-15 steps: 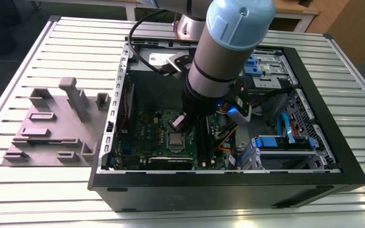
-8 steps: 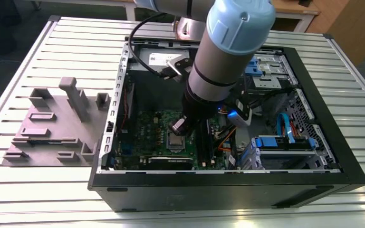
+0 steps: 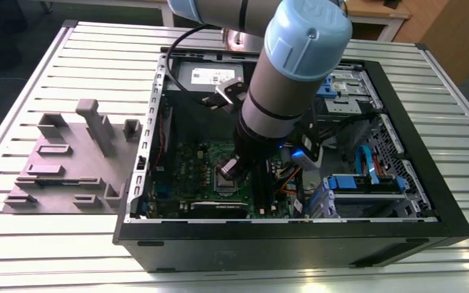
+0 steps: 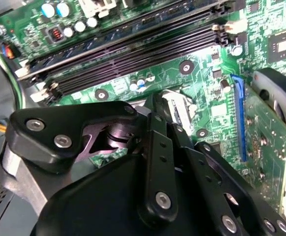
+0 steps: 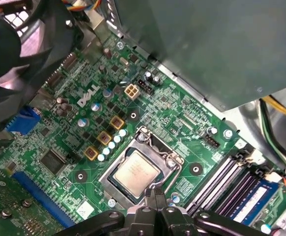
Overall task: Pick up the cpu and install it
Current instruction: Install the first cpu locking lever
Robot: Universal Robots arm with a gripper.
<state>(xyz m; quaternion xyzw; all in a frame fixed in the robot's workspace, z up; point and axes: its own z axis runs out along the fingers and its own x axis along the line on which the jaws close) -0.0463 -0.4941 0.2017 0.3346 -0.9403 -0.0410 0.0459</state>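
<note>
The cpu point(image 5: 137, 172), a small square chip with a silvery top, lies flat inside the dark socket with its metal frame point(image 5: 170, 163) on the green motherboard point(image 5: 147, 105). My gripper point(image 5: 155, 195) hovers just beside the socket's edge, its two thin fingers pressed together with nothing between them. In the second wrist view the gripper point(image 4: 156, 105) points down at the board near the socket point(image 4: 178, 109). The exterior view has the gripper point(image 3: 231, 167) low inside the open computer case, right above the socket point(image 3: 228, 185).
The black case point(image 3: 430, 201) walls ring the work area. A grey power-supply box point(image 5: 206, 44) sits close above the board. Memory slots point(image 5: 231, 184), a fan point(image 5: 15, 54), cables point(image 3: 287, 174) and blue drive bays point(image 3: 365, 183) crowd the inside. A grey fixture point(image 3: 68, 165) lies on the exterior view's left.
</note>
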